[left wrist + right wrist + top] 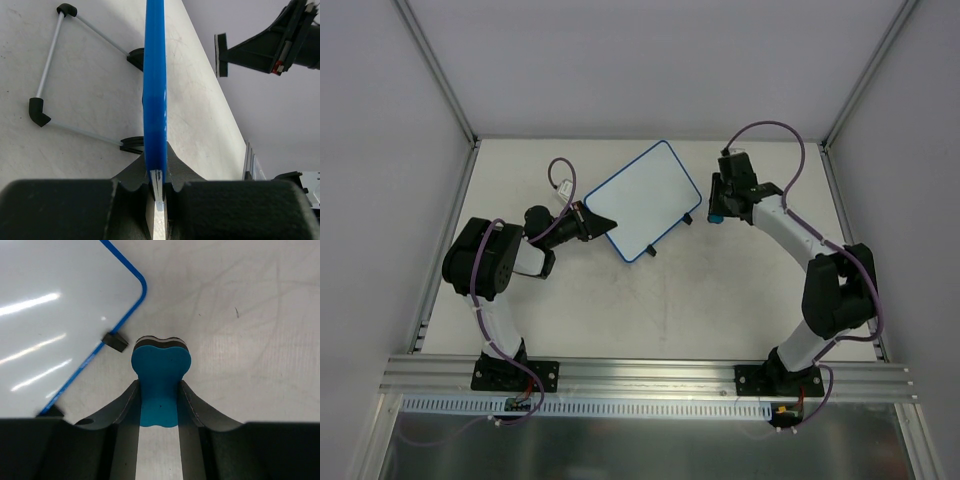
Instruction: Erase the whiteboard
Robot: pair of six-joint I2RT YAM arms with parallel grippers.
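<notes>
We begin at the near edge, where the two arm bases are bolted to a metal rail along the front of the pale table.

Left arm: it folds back on itself, and the left hand meets the whiteboard at its left corner. In the left wrist view the left hand is closed tight on the blue rim of the whiteboard, which is seen edge-on and runs straight up from between the fingers. Beside the rim is a thin grey wire frame with black end caps.

Whiteboard: it sits at mid-table between the two arms, turned at an angle to the table edges. Its face shows white. Small black feet stick out past its right and near edges. We cannot tell whether it rests on the table or is raised.

Right arm: the right hand is just beside the board's right corner, apart from it. In the right wrist view the right hand grips a blue eraser narrowly, pinching it at the waist, and the eraser has a dark layer at its far end. The whiteboard fills the upper left of that view. Its face carries streaks of glare, and its rounded corner and one foot lie near the eraser without touching it.

Beyond the table stand plain grey walls.
</notes>
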